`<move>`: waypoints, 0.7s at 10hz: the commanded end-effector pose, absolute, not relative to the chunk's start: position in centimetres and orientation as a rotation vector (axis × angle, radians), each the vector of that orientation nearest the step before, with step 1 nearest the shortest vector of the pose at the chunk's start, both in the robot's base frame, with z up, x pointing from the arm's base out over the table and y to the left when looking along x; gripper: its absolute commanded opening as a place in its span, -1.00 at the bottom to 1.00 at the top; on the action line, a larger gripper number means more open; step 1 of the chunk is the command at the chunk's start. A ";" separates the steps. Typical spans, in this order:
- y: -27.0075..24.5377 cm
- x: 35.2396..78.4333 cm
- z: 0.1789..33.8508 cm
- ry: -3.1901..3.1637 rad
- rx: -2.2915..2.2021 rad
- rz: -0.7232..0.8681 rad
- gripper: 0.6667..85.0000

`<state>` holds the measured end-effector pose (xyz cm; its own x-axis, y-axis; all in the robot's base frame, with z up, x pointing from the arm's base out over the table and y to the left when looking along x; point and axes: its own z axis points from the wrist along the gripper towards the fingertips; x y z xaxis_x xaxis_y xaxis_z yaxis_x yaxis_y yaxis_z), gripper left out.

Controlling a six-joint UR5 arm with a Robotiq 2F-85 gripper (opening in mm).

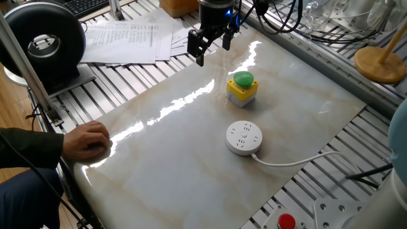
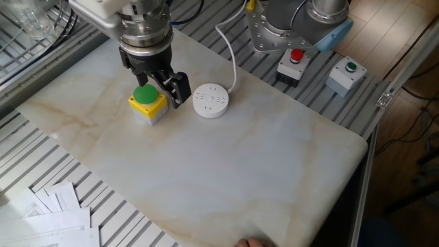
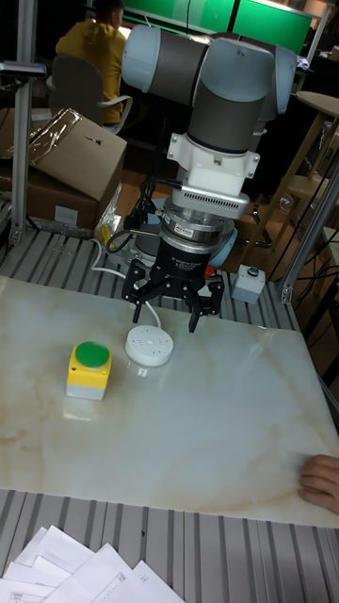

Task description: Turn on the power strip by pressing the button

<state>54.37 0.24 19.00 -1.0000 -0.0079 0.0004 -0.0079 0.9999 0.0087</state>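
The power strip [image 1: 244, 137] [image 2: 210, 100] [image 3: 150, 346] is a round white puck lying flat on the marble slab [image 1: 172, 159], its white cable [image 1: 299, 160] trailing off the slab's edge. I cannot make out its button at this size. My gripper [image 1: 212, 49] [image 2: 159, 81] [image 3: 167, 316] hangs above the slab, open, with a clear gap between the black fingers and nothing in them. In the tall fixed view it hovers high up, nearer the camera than the strip. Beside the strip stands a yellow box with a green dome [image 1: 242, 88] [image 2: 147, 103] [image 3: 88, 369].
A person's hand [image 1: 86, 140] [image 3: 320, 480] rests on one edge of the slab. Loose papers [image 1: 127, 38] and a black round device [image 1: 44, 44] lie beyond it. A red-button box [image 2: 293, 58] and a grey green-button box [image 2: 346, 72] sit by the arm's base.
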 end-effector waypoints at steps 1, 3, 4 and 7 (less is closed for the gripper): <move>-3.2 56.0 19.3 -3.196 0.053 0.213 -0.99; -3.1 56.1 19.2 -3.201 0.045 0.228 -0.99; -3.1 56.1 19.2 -3.201 0.045 0.228 -0.99; -3.3 56.0 19.3 -3.189 0.070 0.231 -0.99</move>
